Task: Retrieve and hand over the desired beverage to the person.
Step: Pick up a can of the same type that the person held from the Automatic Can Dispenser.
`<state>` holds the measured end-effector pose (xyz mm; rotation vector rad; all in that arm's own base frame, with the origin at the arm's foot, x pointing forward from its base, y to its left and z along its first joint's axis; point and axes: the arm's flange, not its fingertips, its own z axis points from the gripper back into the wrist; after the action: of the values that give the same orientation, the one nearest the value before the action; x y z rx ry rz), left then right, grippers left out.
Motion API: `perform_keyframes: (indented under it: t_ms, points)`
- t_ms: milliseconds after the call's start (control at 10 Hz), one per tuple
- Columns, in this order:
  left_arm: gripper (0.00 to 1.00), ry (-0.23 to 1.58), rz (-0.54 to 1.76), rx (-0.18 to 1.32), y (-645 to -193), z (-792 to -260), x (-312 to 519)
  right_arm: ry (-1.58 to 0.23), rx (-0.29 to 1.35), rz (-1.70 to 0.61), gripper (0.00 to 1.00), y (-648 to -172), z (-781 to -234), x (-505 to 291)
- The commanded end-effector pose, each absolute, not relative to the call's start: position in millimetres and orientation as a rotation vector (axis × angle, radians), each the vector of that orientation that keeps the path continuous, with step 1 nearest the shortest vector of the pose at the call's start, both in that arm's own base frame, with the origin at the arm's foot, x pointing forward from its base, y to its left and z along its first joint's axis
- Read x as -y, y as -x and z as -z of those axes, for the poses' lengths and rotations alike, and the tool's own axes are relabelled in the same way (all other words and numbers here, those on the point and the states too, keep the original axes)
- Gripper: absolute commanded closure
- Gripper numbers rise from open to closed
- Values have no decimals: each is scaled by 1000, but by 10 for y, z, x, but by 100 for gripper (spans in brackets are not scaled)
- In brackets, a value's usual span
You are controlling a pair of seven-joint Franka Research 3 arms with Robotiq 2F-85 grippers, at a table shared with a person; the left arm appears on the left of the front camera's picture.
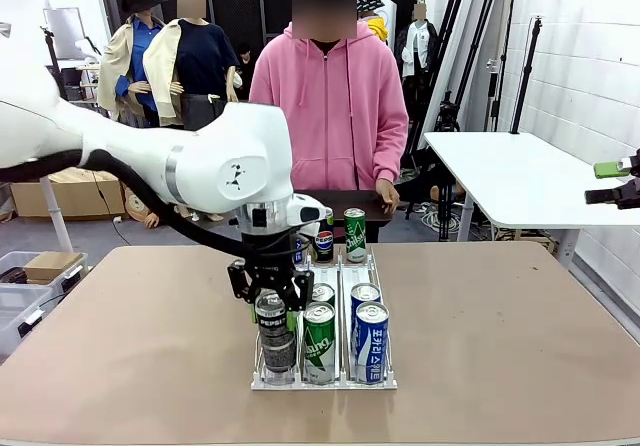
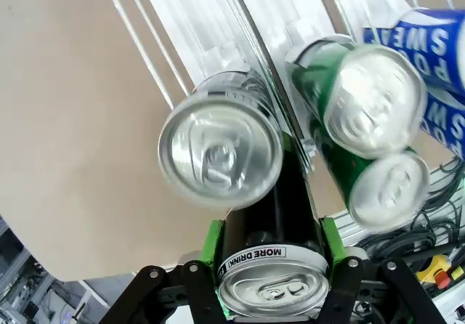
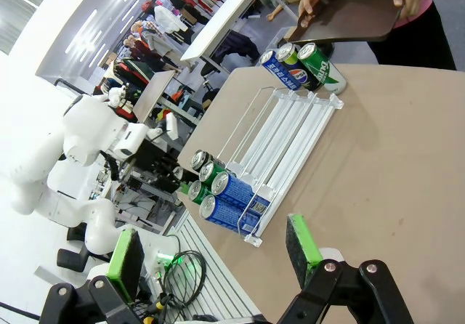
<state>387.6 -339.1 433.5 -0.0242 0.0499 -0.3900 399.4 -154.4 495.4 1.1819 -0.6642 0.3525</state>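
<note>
My left gripper (image 1: 272,304) is closed on a black cola can (image 1: 270,324). It holds the can at the near end of the left lane of the clear rack (image 1: 325,384), just in front of another can (image 1: 278,358). My right gripper (image 3: 214,255) is open and empty, well apart from the rack. The person (image 1: 330,96) stands at the far side of the surface (image 1: 520,336), holding a dark tray (image 1: 340,202).
</note>
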Motion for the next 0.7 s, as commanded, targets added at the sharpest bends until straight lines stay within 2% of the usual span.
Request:
perform_keyframes:
  t_ms: [0,600]
  points:
    - [100,-3,387,-22,-3663,-4716,3467,-1191,667,-357,0,-3995,-4953,1540]
    - [100,-48,364,5,-3289,-5711,3306,-1191,667,-357,0,-3995,-4953,1540]
